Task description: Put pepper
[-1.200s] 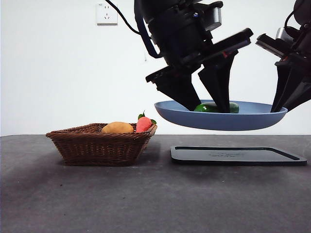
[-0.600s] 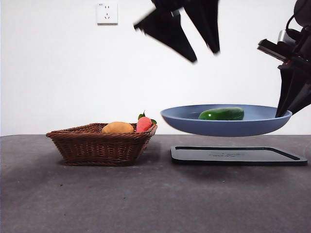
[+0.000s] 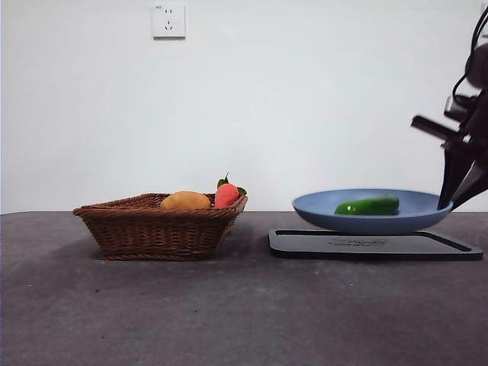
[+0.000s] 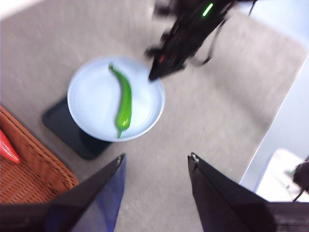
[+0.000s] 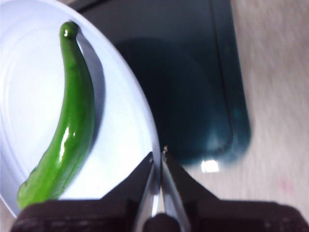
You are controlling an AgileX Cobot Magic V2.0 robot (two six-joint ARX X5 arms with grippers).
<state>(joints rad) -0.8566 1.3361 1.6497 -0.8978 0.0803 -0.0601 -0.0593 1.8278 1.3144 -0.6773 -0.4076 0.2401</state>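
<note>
The pepper (image 3: 367,206), glossy green and long, lies in the blue plate (image 3: 335,217). My right gripper (image 3: 448,203) is shut on the plate's right rim and holds it low over the black tray (image 3: 374,245); I cannot tell if they touch. In the right wrist view the gripper (image 5: 158,157) pinches the rim of the plate (image 5: 123,121), with the pepper (image 5: 67,130) just beside the jaws. My left gripper (image 4: 156,157) is open and empty, high above the plate (image 4: 91,92) and pepper (image 4: 124,101). It is out of the front view.
A wicker basket (image 3: 160,226) stands left of the tray, holding a round orange-yellow fruit (image 3: 184,200) and a red-orange item with green leaves (image 3: 226,195). The right arm (image 4: 186,34) reaches over the table to the plate.
My left gripper rose away from the pepper and left the front view. The plate with the pepper came down and shifted right, close over the tray.
</note>
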